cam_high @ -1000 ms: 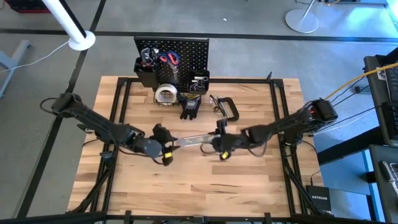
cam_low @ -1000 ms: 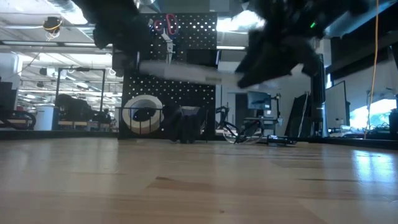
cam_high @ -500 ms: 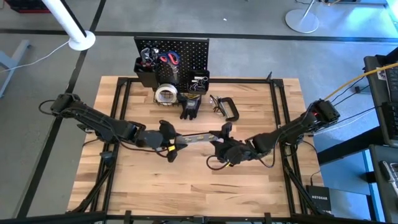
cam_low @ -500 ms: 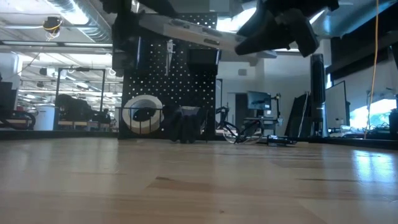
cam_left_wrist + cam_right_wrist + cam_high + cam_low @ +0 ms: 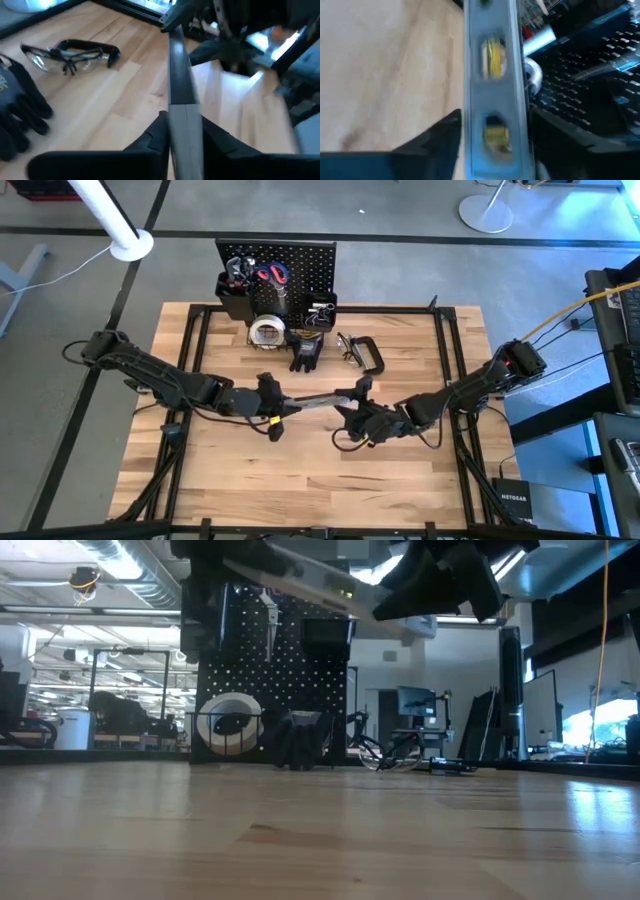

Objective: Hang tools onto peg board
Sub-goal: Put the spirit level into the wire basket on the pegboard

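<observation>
A silver level bar (image 5: 315, 400) hangs above the middle of the table between my two grippers. My left gripper (image 5: 272, 405) is shut on its left end. My right gripper (image 5: 495, 135) is at its right end, open, with a finger close on each side of the bar's wide face (image 5: 495, 75). The black peg board (image 5: 290, 265) stands upright at the table's far edge. In front of it, on the table, are a pale tape roll (image 5: 266, 332), black gloves (image 5: 305, 352) and a black C-clamp (image 5: 370, 355). My left gripper pinches the level's left end (image 5: 184, 135) between its two fingers, one on each broad face. The fingers come from the table's left, nearly level, and lie along the bar. The bar (image 5: 300, 575) is clear of the table, tilted, with its left end higher.
Safety glasses (image 5: 70, 52) lie beside the C-clamp. Black bins on the peg board hold red-handled tools (image 5: 272, 275). Bare wooden tabletop (image 5: 300, 480) stretches from the arms to the near edge.
Both grippers have gone up with the level, which now hangs higher over the table and slants down toward the right. My right arm has risen and its wrist has rolled. My left gripper has shifted a little toward the right.
</observation>
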